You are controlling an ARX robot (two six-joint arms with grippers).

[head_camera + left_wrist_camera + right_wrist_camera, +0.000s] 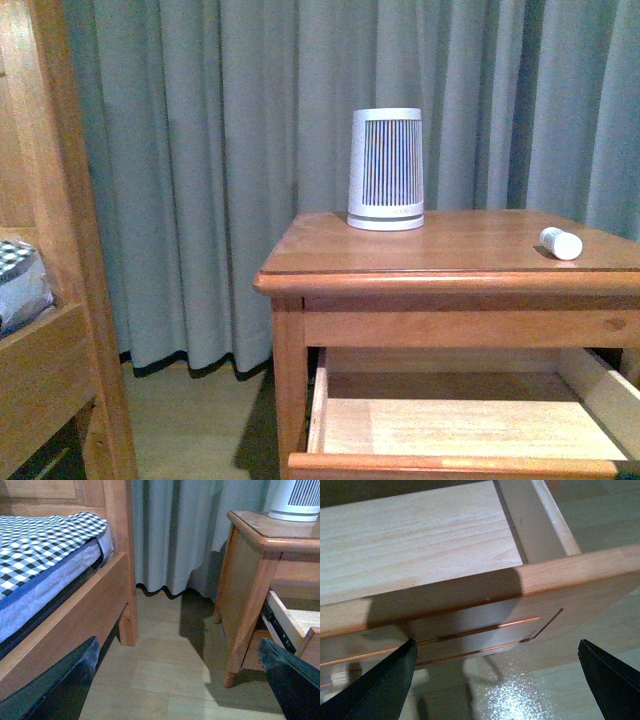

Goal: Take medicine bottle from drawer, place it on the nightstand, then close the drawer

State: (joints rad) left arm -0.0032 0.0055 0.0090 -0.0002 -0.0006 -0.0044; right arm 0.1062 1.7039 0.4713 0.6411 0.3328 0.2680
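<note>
The small white medicine bottle [561,243] lies on its side on the nightstand [450,262] top, near the right edge. Below the top, the drawer [460,425] stands pulled out, its pale wood interior bare. Only a bit of my right gripper shows in the front view, at the bottom right corner. My right gripper [496,652] is open and empty, just outside the drawer front [485,615], over its panelled face and the floor. My left gripper [177,650] is open and empty, low over the floor between the bed and the nightstand [260,555]; the drawer side [285,625] shows there.
A large white-and-grey ribbed canister [386,168] stands at the back of the nightstand top. A wooden bed frame [50,260] with checked bedding [40,540] is on the left. Grey curtains [220,150] hang behind. Pale floorboards [165,670] lie between bed and nightstand.
</note>
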